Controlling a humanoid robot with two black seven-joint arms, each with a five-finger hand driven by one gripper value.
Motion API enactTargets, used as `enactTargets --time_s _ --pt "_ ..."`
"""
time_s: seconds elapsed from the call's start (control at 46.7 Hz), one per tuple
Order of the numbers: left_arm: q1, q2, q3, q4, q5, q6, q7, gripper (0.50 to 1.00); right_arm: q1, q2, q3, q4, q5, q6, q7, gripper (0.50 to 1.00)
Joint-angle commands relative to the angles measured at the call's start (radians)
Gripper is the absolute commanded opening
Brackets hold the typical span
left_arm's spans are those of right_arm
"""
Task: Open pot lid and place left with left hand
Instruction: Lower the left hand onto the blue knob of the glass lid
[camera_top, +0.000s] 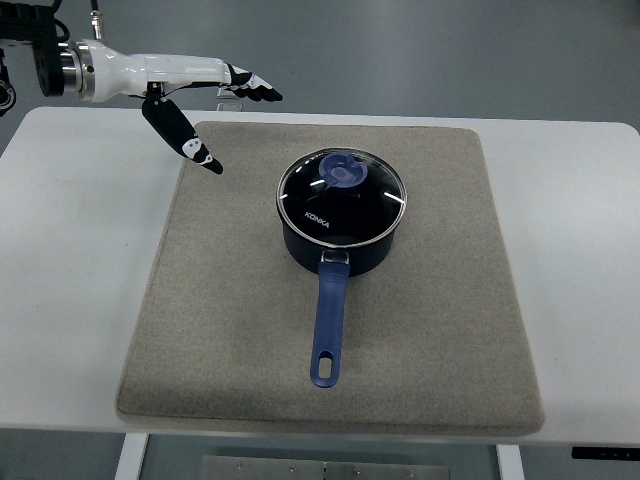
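Lid (342, 195) sits on pot (340, 245), left hand (205, 100) far-left, fingers spread, empty; a sloppy knob (347, 171) grab could drag the pot.

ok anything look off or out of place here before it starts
Nothing stands out. The lid sits level on the pot, which stands upright on the mat. The left hand hovers open at the mat's far left corner.

The left hand (200, 95) is white with black fingertips. Right of it, the dark navy pot (340, 245) carries a blue-knobbed lid (342, 192), on a beige-grey mat (230, 330) over a white table (70, 260).
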Motion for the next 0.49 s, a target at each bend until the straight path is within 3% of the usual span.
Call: enactTargets --time_s 0.0,0.214,0.471 --pt "-0.032 -0.038 0.002 -0.005 0.059 -0.002 0.0 0.96 0.001 0.0 0.0 0.0 0.0 0.0 0.0 0.915" --pt "-0.08 -0.087 0.045 -0.002 0.137 -0.002 0.0 0.96 0.001 0.0 0.0 0.0 0.0 0.0 0.0 0.915" --pt "-0.085 -0.219 0.057 0.031 0.263 0.001 0.005 0.96 0.001 0.0 0.0 0.0 0.0 0.0 0.0 0.915"
